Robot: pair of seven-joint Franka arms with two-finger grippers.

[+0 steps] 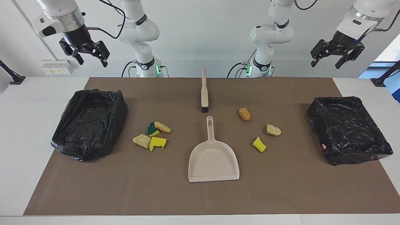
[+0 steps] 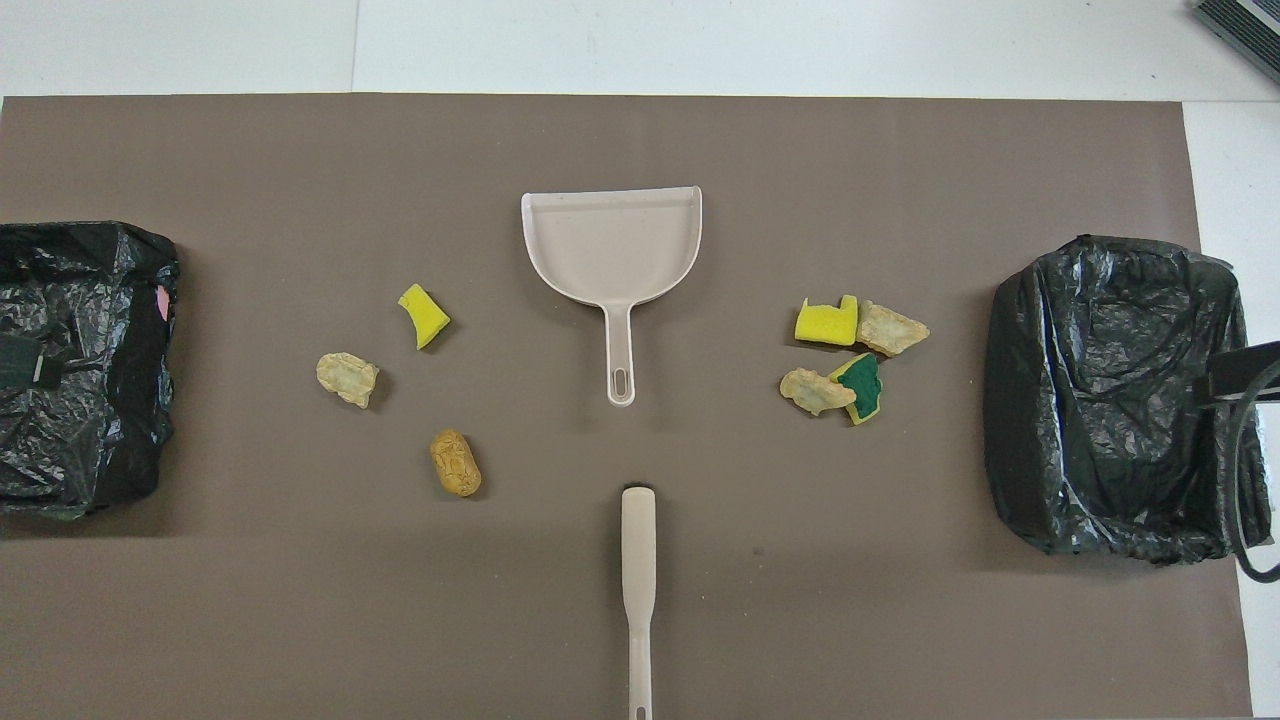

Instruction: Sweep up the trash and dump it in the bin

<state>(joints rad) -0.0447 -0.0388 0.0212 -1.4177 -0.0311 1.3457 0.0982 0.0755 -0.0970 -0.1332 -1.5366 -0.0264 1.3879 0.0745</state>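
- Covering the table: brown mat [image 1: 281, 193], everything resting on it.
- Sitting at each end: bin by right arm [image 1: 89, 123], bin by left arm [image 1: 348, 129], black-bagged.
- Lying mid-mat: dustpan [image 1: 213, 159], handle at 12 o'clock in facing view; brush [image 1: 204, 90] in line, nearer the robots.
- Scattered: trash cluster [image 1: 152, 135] at dustpan's 9 o'clock, loose trash [image 1: 259, 129] at 2 o'clock.
- Hanging high, open, empty: right gripper [image 1: 90, 60], left gripper [image 1: 326, 64].

Left arm: stood raised at its own end, elbow folded, wrist angled downward; left gripper [image 1: 337, 60] hung high in the air, fingers spread apart, holding nothing. Right arm: mirrored that pose; right gripper [image 1: 91, 56] likewise hung aloft, fingers parted and empty-handed.
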